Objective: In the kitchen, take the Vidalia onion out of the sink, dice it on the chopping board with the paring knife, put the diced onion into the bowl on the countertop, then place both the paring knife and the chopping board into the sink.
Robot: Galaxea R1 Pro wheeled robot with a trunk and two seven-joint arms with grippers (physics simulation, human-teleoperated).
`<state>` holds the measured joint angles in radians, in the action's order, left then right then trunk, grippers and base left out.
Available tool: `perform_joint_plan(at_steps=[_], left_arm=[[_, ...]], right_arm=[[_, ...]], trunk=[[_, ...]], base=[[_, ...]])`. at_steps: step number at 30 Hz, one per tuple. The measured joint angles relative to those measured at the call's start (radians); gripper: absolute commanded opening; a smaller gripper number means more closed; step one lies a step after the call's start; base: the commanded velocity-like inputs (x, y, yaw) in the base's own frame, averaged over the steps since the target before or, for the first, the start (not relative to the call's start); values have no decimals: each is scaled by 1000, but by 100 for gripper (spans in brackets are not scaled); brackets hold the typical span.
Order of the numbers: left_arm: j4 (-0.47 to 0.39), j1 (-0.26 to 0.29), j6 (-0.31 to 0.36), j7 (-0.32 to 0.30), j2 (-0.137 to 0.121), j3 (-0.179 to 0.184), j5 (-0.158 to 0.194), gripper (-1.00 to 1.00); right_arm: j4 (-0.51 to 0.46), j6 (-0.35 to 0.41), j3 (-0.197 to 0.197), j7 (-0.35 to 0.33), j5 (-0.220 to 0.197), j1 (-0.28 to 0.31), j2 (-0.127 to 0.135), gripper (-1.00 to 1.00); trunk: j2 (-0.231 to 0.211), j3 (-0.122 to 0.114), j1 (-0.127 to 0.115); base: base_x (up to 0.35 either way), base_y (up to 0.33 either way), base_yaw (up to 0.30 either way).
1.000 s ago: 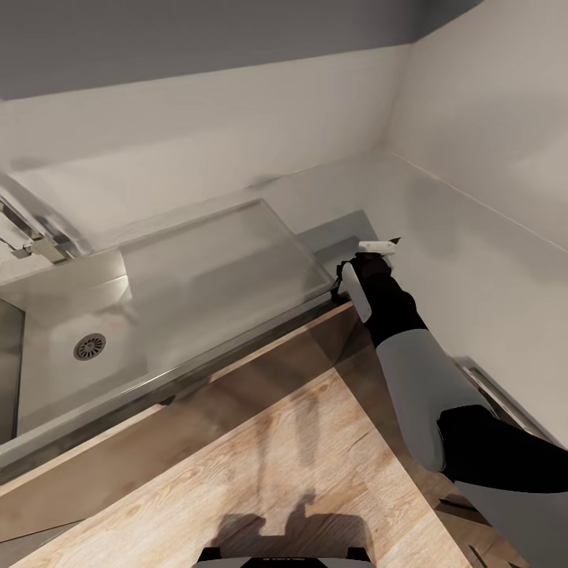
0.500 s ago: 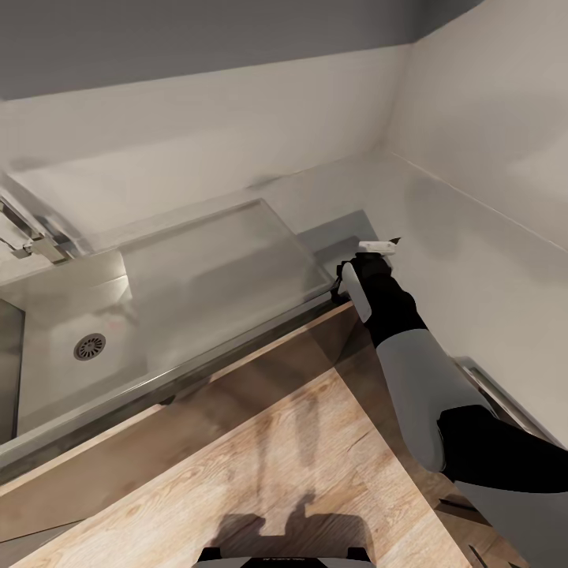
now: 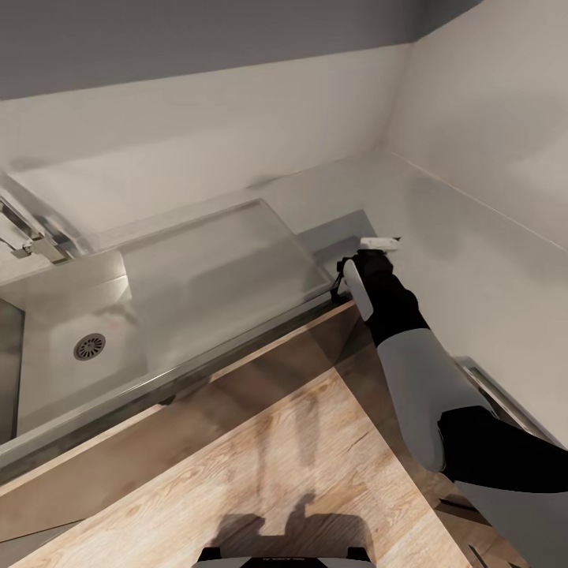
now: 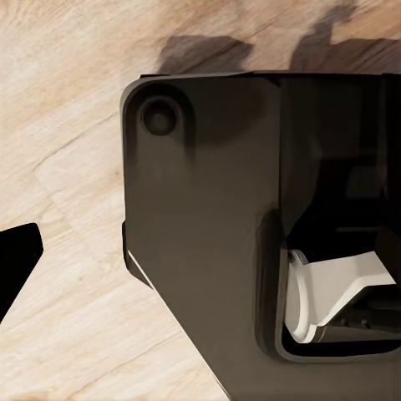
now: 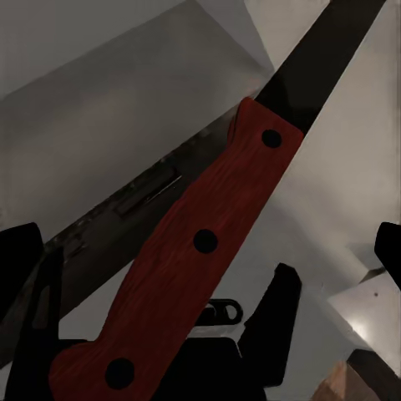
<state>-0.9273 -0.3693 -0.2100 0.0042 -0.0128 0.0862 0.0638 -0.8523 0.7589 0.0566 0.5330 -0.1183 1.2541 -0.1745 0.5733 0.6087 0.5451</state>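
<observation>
Grey counter [image 3: 442,237] in white-walled corner, right of sink [image 3: 118,315]. Right tool [image 3: 377,246] extended over counter, apparently open around paring knife [image 5: 200,251].

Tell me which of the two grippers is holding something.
Neither yet: the red handle of the paring knife sits between the right gripper's open fingers, dark blade pointing away. The left gripper is seen above the wooden floor with nothing visible in it.

right arm: its wrist sits slightly further right and a touch higher than a second ago, above the countertop [image 3: 347,237] beside the sink [image 3: 197,276]
right gripper [image 3: 379,244]: shifts the same small way, seemingly with a slight turn
paring knife [image 5: 200,251]: lies still between the open fingers
</observation>
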Motion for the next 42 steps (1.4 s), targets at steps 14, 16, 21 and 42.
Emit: perform_joint_plan(at_steps=[14,16,21,42], left_arm=[[0,0,0,0,0,0,0,100],[0,0,0,0,0,0,0,100],[0,0,0,0,0,0,0,100],[0,0,0,0,0,0,0,100]], right_arm=[[-8,0,0,-1,-4,0,0,100],[-8,0,0,-1,-25,0,0,100],[-8,1,1,0,-133,0,0,100],[-8,2,3,0,-157,0,0,100]], trunk=[[0,0,0],[0,0,0],[0,0,0],[0,0,0]], base=[[0,0,0],[0,0,0],[0,0,0],[0,-17,0]])
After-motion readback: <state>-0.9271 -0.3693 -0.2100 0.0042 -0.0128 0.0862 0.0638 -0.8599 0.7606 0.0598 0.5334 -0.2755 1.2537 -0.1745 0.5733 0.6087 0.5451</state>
